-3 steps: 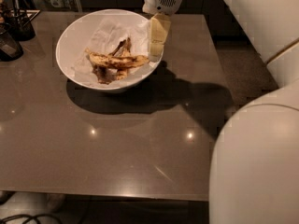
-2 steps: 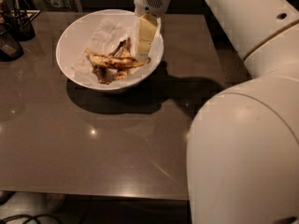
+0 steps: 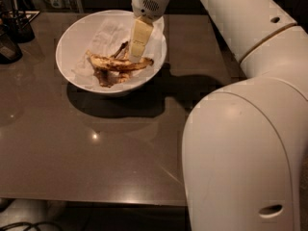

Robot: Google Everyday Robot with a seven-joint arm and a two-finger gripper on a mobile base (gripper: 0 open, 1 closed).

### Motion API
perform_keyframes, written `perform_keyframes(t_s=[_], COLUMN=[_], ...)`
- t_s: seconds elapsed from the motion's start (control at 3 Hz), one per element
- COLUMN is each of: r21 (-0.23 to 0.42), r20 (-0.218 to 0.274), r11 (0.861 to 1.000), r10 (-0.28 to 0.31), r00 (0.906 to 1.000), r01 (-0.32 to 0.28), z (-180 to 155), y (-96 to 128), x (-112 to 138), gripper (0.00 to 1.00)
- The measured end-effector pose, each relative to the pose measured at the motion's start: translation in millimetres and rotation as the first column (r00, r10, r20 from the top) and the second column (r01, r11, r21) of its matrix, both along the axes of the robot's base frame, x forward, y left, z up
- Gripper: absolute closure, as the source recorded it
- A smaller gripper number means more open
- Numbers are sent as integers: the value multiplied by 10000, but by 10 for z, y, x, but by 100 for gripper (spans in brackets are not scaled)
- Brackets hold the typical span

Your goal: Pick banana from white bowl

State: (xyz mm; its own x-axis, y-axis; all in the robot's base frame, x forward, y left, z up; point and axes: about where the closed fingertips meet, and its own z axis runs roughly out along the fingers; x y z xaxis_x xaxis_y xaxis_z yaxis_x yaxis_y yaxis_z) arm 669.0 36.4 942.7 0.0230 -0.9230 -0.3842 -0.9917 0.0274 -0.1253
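Camera view.
- Large round glossy white bowl (image 3: 65,69) sits toward the far edge of the dark glossy counter (image 3: 96,143), left of its middle. It has a crumpled white paper lining (image 3: 103,35).
- Small overripe banana (image 3: 118,64), dull yellow blotched brown with dark shrivelled strips, lies across the bowl's floor on the paper.
- The cream-padded gripper (image 3: 136,57) hangs from the white arm (image 3: 240,153) over the bowl on its right side. Its tip is over the banana's right half; touching it or some way above it: cannot tell. Clenched or released: cannot tell.
- Dark containers (image 3: 17,25) stand at the far-left corner, well apart from the bowl.

Risks, as judged:
- The fruit looks soft, so a hard squeeze could crush or split it.
- Loose peel strips could be caught instead of the body, so the banana tears or drops on lifting.
- The paper could be pinched along with it and dragged out.
- Pushing too low on the right side could tip or slide the bowl toward the far edge.

Against the earlier frames:
- The gripper was over the bowl's right rim. It has since moved left and down over the bowl.
- Bowl and banana are unmoved.
- The arm's shell fills more of the right side.
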Motion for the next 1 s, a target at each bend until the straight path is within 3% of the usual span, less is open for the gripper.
perform_keyframes(t_s=[1.0], r21=[-1406], r20=[-512], r11=[9895], r10=[-417], r00=[9978], r01=[341], z=[-489], y=[118], x=[-96], gripper=[4])
